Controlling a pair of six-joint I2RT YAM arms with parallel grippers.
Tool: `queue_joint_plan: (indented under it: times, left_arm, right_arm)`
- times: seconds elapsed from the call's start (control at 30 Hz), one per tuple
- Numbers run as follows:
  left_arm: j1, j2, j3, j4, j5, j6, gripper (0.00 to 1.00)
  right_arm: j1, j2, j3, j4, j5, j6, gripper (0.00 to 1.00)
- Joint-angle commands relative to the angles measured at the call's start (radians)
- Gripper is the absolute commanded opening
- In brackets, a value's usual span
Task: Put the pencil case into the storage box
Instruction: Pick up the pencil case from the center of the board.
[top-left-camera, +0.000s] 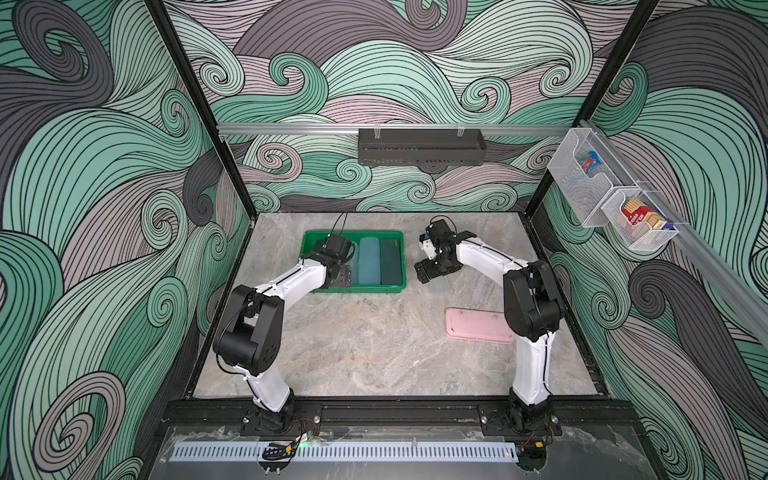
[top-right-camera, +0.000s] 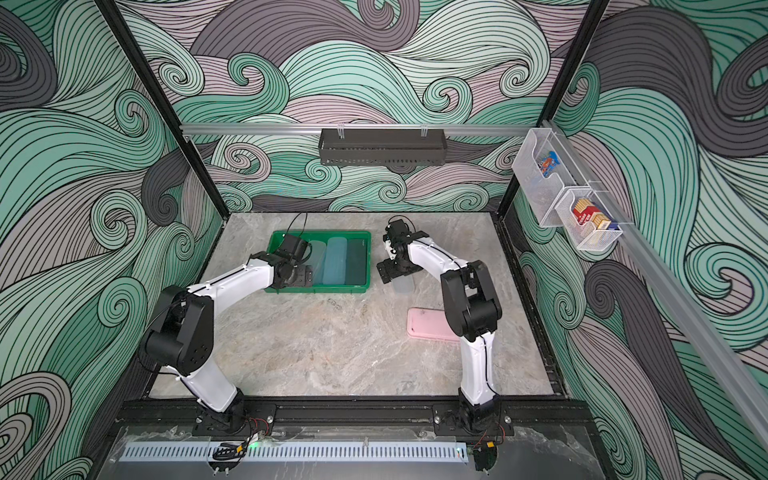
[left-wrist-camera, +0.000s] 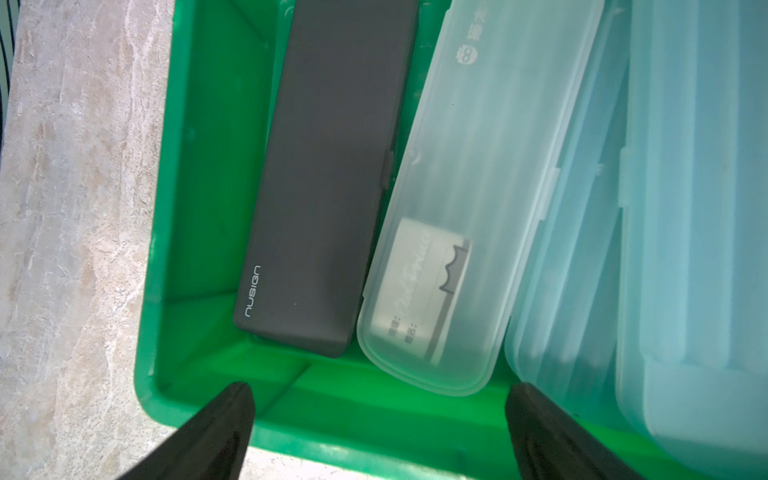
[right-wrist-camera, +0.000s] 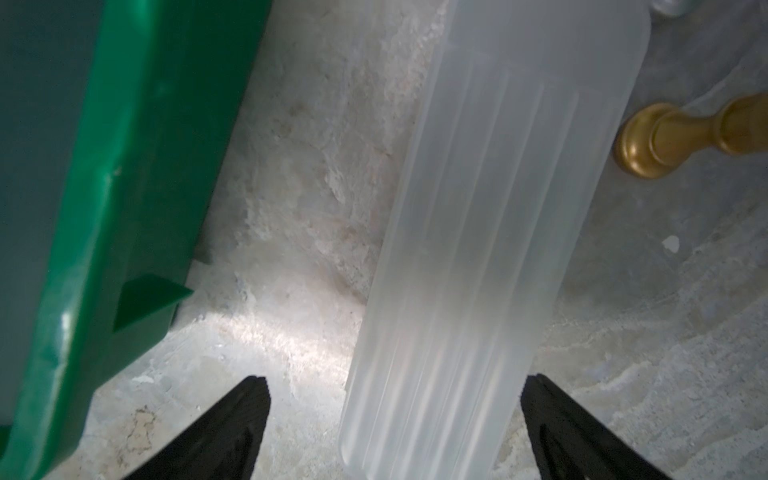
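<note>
the right gripper (right-wrist-camera: 397, 381) hangs spread wide and empty over a clear pencil case (right-wrist-camera: 478, 249). this case lies flat on the table (top-left-camera: 353, 353) just beside the storage box (top-left-camera: 374, 288), on the side facing the right arm, with a strip of bare stone between it and the box wall. the case runs lengthwise away from the wrist camera, so the jaws already straddle its narrow width, but it sits off-centre, close to one finger.

to do the pick well, i'd judge the wrist should first slide sideways away from the storage box until the case is midway between the fingers. it should then drop straight down and close across the long edges near mid-length (smooth ribbed plastic looks likely to slip or pivot if pinched at an end). a brass piece (right-wrist-camera: 665, 141) stands just beyond the case's far edge and needs clearance.

the left gripper (left-wrist-camera: 380, 390) hovers open and empty over the storage box's near corner. inside lie a dark grey case (left-wrist-camera: 332, 166), a skewed frosted case (left-wrist-camera: 478, 208), a blue case (top-left-camera: 370, 262) and a dark green case (top-left-camera: 391, 262), so free floor looks scarce. a pink pencil case (top-left-camera: 478, 326) waits on the table, well apart from the storage box.
</note>
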Motion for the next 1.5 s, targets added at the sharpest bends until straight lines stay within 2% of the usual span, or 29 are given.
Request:
queue_joint_plan:
  times: [0.0,0.8,0.83,0.93,1.0,1.2,1.33,1.47]
  left_arm:
    - [-0.004,-0.018,-0.01,-0.004,0.004,0.0,0.99]
    - [-0.003,-0.011,-0.011,0.002,0.008,0.01,0.99]
    - [-0.003,-0.014,-0.011,0.002,0.007,0.01,0.99]
    - [-0.001,-0.022,-0.014,0.0,0.005,0.01,0.99]
    - [-0.001,-0.029,-0.014,-0.001,0.006,0.009,0.99]
    - [0.006,-0.053,-0.009,-0.013,0.001,0.003,0.99]
    - [0.052,-0.065,0.008,-0.034,0.01,-0.011,0.99]
    - [0.154,-0.073,0.04,-0.052,0.048,-0.033,0.99]
  right_arm:
    - [-0.018,0.044,0.011,-0.009,0.003,-0.001,0.99]
    - [-0.037,0.087,0.005,-0.01,-0.025,-0.006,0.99]
    - [-0.036,0.09,0.003,-0.011,-0.029,-0.005,0.98]
    - [-0.036,0.087,-0.011,-0.008,-0.043,-0.001,0.86]
    - [-0.036,0.08,-0.016,-0.011,-0.045,0.001,0.82]
    - [-0.035,0.009,-0.046,-0.007,-0.053,0.025,0.78]
    - [-0.035,-0.066,-0.075,0.002,-0.078,0.058,0.77]
    - [-0.028,-0.148,-0.104,0.012,-0.106,0.102,0.78]
